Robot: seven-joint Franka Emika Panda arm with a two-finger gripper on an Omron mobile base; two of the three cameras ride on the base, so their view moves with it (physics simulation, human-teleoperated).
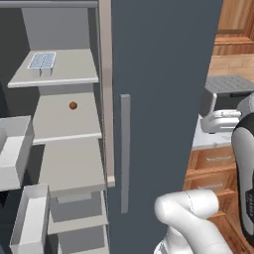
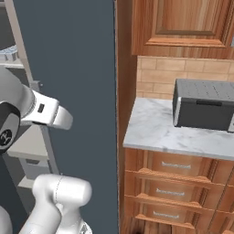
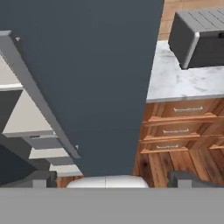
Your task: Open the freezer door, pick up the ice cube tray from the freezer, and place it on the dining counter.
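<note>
Slate-grey is the colour of the plain door [image 1: 158,99] that stands closed in front of the arm, with its grey vertical bar handle [image 1: 125,154] on its left part in the left base view. In the hand view the tool [image 3: 111,180] shows two dark tips [image 3: 37,179] far from each other at the bottom edge, so its jaws stand wide and nothing is between them. This plain door lies straight ahead of the tool and takes the middle of that view. To the left of the tool the freezer [image 1: 59,149] is open, and its light grey shelves [image 1: 64,119] are visible one under the other. The ice cube tray [image 1: 42,61], pale blue and white with small square cells, lies flat on the top shelf near the left end, high up and well apart from the tool. One shelf lower there is a small round brown thing [image 1: 73,105]; I cannot tell what it is. White bins [image 1: 15,154] of the freezer door [image 1: 7,168] show at the far left edge of the left base view. To the right of the tool stands a small marble table [image 2: 169,130] on wood drawers [image 2: 176,183], and a dark grey appliance [image 2: 203,105] rests on it, under a wooden wall cabinet [image 2: 183,27].
</note>
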